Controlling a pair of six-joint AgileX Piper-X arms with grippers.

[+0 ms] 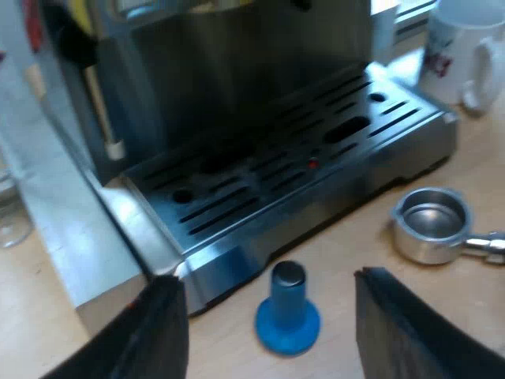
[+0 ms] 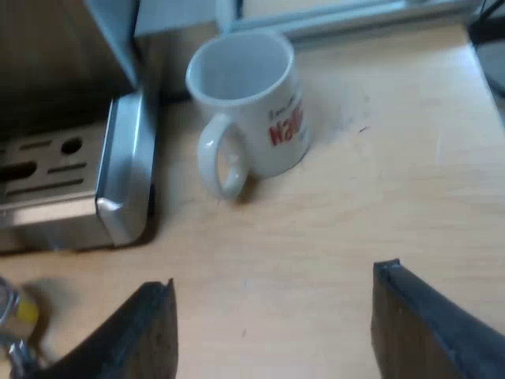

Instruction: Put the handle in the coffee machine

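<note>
Empty, gaping: left claw (image 1: 268,280), right claw (image 2: 274,275); round steel holder (image 1: 432,225) on wooden table (image 1: 347,246); blue tamper (image 1: 288,312) upright

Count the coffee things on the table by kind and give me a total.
Espresso machine: 1
Blue tamper: 1
Metal holder: 1
Mug: 1
Total: 4

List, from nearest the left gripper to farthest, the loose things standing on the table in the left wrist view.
blue tamper → metal holder → mug. The espresso machine stretches alongside most of that run, so it gets no place in the order.
</note>
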